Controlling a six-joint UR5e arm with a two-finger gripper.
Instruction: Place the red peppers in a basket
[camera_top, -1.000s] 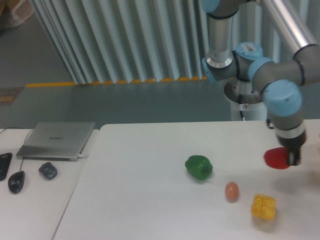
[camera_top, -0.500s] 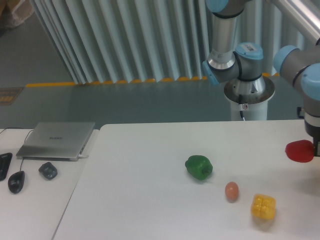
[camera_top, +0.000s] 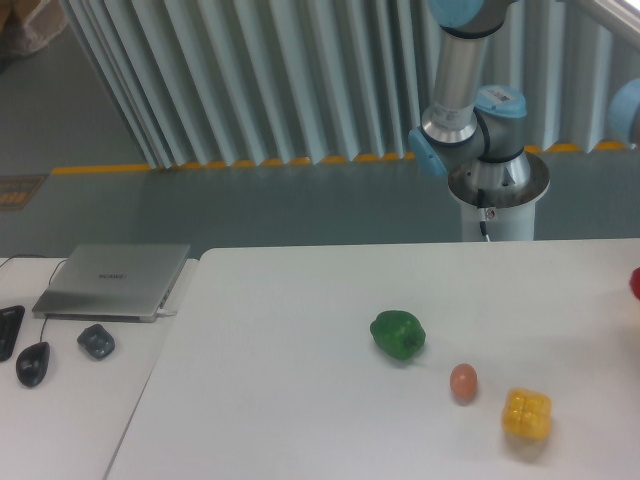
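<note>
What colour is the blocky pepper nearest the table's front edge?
Yellow. The pepper shows clearly in the fixed camera view, just right of the small egg.

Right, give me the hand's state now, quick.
Hand: out of the picture past the right edge, so its state cannot be told. Only a sliver of the red pepper shows at that edge, above the table.

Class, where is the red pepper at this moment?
Only a sliver of the red pepper shows at the camera view's far right edge, above the table, right of the green pepper.
</note>
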